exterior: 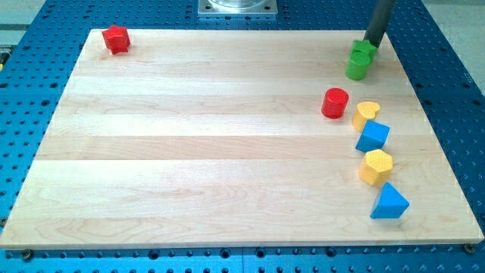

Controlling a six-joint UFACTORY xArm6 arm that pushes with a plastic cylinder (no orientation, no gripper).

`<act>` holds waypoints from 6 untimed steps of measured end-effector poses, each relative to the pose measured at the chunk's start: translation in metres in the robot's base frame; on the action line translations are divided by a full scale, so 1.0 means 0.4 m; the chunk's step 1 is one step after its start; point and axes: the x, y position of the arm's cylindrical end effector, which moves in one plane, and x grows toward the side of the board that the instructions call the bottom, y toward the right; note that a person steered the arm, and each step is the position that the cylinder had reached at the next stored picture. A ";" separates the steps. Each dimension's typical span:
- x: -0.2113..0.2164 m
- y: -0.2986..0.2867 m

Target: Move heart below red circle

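Note:
The yellow heart (366, 114) lies at the view's right, just right of and slightly below the red circle (334, 103), with a narrow gap between them. My tip (371, 44) is at the view's upper right, touching or just behind the top of two green blocks (359, 61) that sit together. The tip is well above the heart and up and to the right of the red circle.
A blue cube (373, 136) sits right below the heart. A yellow hexagon (376, 167) and a blue triangle (389, 202) follow further down. A red star (117, 39) is at the view's top left corner of the wooden board (212, 152).

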 end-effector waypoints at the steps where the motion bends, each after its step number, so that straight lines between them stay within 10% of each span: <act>1: 0.021 0.019; 3: 0.332 0.132; 4: 0.511 -0.117; 6: 0.552 -0.076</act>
